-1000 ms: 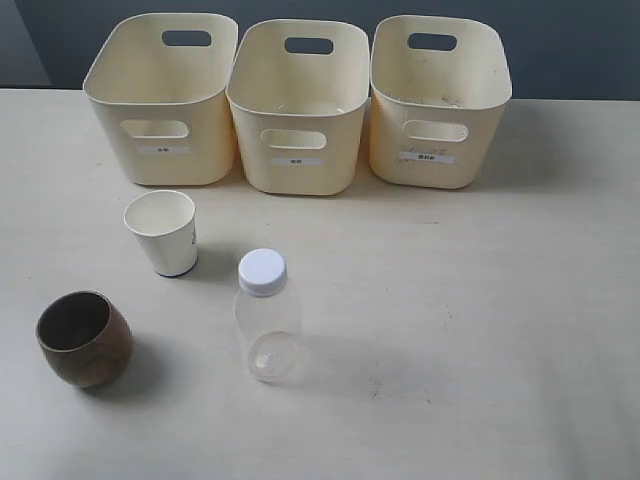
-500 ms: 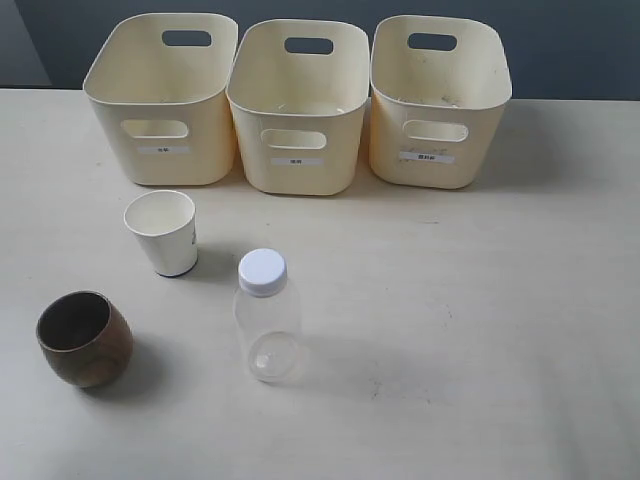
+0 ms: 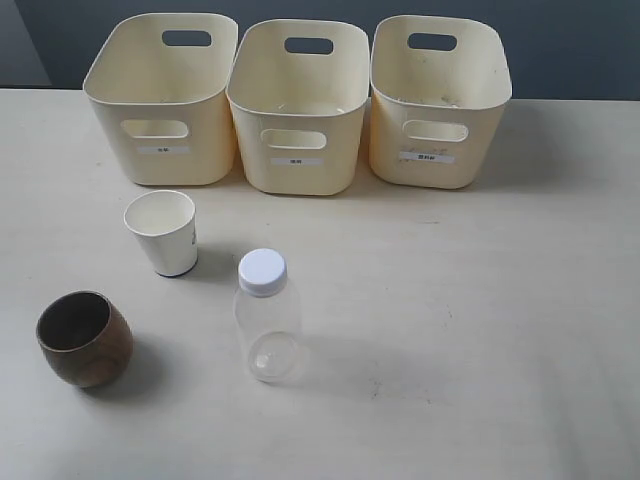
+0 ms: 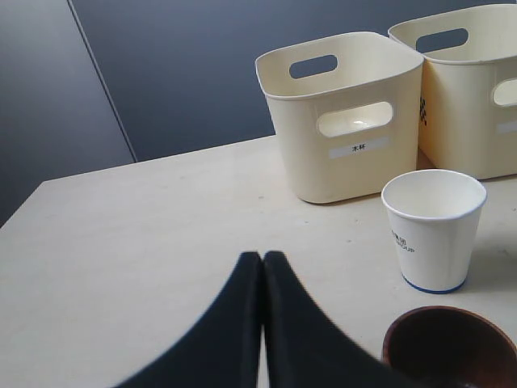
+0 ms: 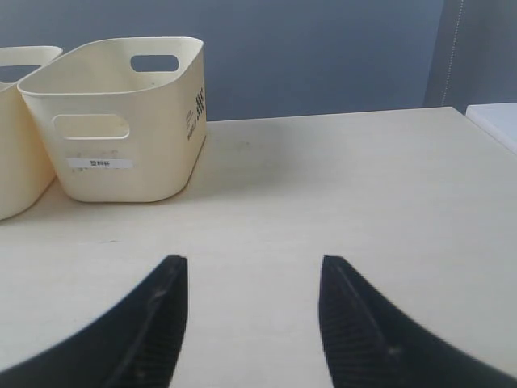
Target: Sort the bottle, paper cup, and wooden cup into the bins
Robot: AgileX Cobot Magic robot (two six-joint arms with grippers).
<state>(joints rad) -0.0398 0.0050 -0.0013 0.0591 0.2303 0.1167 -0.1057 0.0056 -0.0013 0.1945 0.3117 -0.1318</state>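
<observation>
Three cream bins stand in a row at the table's far side: left bin (image 3: 165,95), middle bin (image 3: 297,105), right bin (image 3: 437,98). The white paper cup (image 3: 162,232) stands upright in front of the left bin. A clear bottle (image 3: 266,318) with a white cap stands near the middle. The dark-brown wooden cup (image 3: 84,338) sits at the front left. Neither gripper shows in the exterior view. My left gripper (image 4: 262,257) is shut and empty, with the paper cup (image 4: 434,229) and wooden cup (image 4: 448,347) beside it. My right gripper (image 5: 254,264) is open over bare table, facing the right bin (image 5: 121,121).
The pale wooden table (image 3: 480,300) runs wide on the right side. A dark blue-grey wall (image 3: 570,45) stands behind the bins. The table's right edge (image 5: 485,121) shows in the right wrist view.
</observation>
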